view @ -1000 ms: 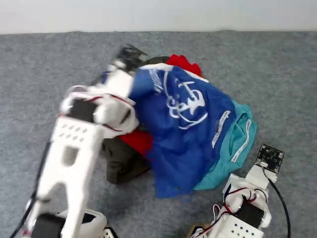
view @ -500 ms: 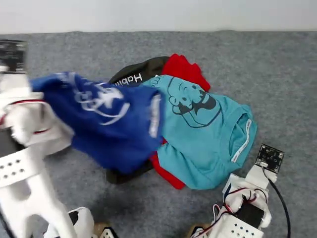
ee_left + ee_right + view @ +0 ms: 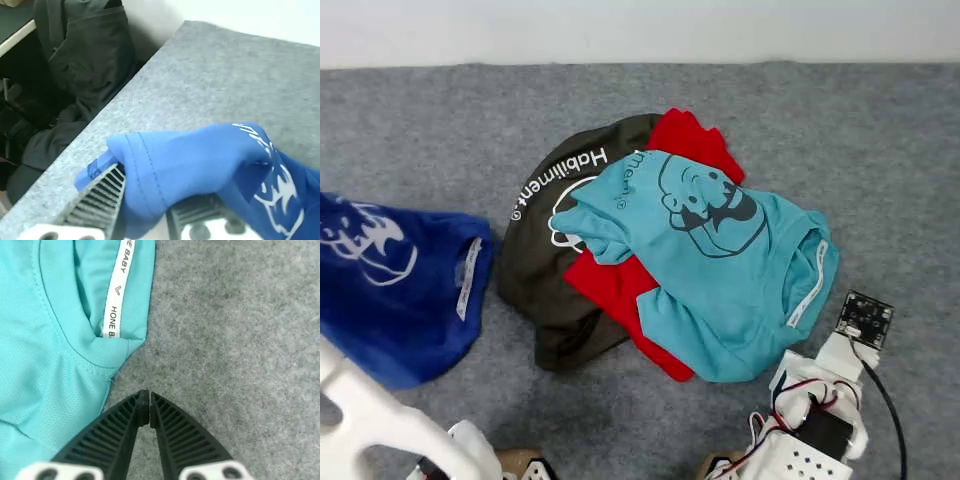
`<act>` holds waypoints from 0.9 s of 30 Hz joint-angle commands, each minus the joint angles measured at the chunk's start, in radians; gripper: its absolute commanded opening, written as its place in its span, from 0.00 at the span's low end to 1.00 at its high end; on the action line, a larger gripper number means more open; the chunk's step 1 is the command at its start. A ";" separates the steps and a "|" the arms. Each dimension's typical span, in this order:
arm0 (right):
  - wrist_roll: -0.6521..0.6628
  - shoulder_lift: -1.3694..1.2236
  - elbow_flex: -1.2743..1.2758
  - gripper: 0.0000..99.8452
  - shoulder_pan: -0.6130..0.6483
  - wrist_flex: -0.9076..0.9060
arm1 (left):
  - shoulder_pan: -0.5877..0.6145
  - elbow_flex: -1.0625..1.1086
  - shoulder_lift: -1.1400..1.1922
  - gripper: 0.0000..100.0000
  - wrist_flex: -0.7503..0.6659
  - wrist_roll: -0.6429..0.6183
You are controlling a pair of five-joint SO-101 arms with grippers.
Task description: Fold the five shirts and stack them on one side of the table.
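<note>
Folds of royal-blue printed shirt (image 3: 200,160) sat clamped in the left gripper (image 3: 145,212). Turquoise jersey shirt (image 3: 50,350) lay just beside the right gripper (image 3: 149,409), whose jaws were closed on nothing.

Teal shirt (image 3: 45,340) — fine mesh knit; table (image 3: 240,315) — seemingly matt felt.

The left arm (image 3: 365,425) stood at the near left, its white link slanting off the edge of the high view. The left gripper (image 3: 146,212) was clamped on a fold of the blue shirt (image 3: 200,155), with a ribbed finger on either side of the cloth. The right arm (image 3: 815,425) sat low at the near right, its wrist camera board (image 3: 865,318) raised at the front. The right gripper (image 3: 149,407) was empty, its tips meeting.
</note>
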State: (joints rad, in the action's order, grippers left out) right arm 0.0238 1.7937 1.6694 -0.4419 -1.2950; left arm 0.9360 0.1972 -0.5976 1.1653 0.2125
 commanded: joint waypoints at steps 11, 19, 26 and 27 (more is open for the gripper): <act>0.009 0.002 0.015 0.01 -0.012 -0.002 | 0.011 -0.010 -0.048 0.21 0.087 0.078; 0.009 0.002 0.015 0.01 -0.012 -0.002 | 0.054 -0.005 -0.141 0.23 0.091 0.084; 0.009 0.002 0.015 0.01 -0.012 -0.002 | 0.048 -0.004 -0.247 0.25 0.155 0.092; 0.009 0.002 0.015 0.01 -0.012 -0.002 | 0.048 -0.004 -0.253 0.25 0.169 0.092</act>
State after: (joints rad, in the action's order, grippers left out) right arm 0.0238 1.7937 1.6694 -0.4419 -1.2950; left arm 0.9820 0.2048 -0.8109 1.3050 0.2923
